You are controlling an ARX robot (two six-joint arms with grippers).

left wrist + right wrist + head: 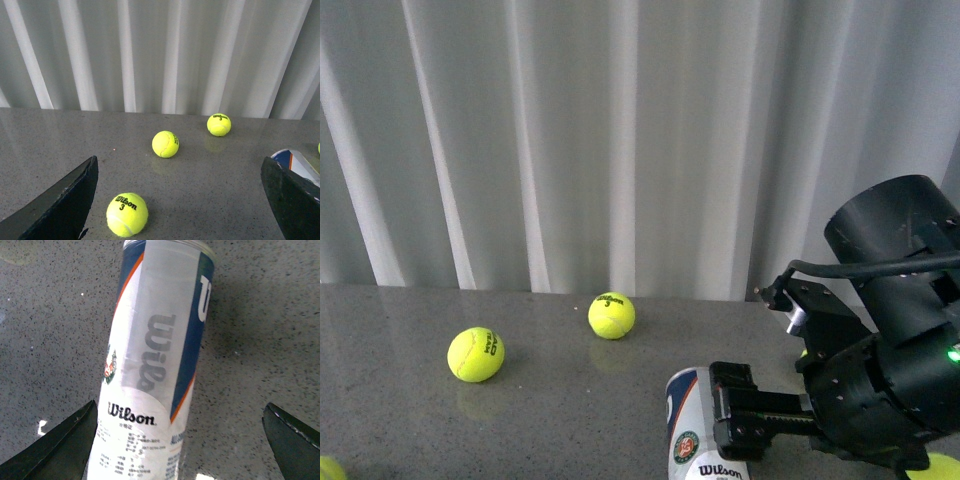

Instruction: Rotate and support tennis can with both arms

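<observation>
**Finding.** The can (155,355) lies on its side on the table (570,420), at the near edge and right of the middle. One end appears to point toward the far edge. The right pincer (180,406) is spread wide, with one finger on each side of the can and neither touching it; it grips nothing. The left pincer (179,161) is likewise spread and empty. It is well apart from the can, which shows only at the border of the left wrist view.

**Risks.**
- The can is round and unheld, so a finger that closes off-centre is likely to roll it aside or off the near edge.
- A hard squeeze may dent the thin wall.
- With no support from the left arm, turning the can on one grip may let it slip.
- The loose ball (127,215) near the left pincer may be knocked on approach.
</observation>
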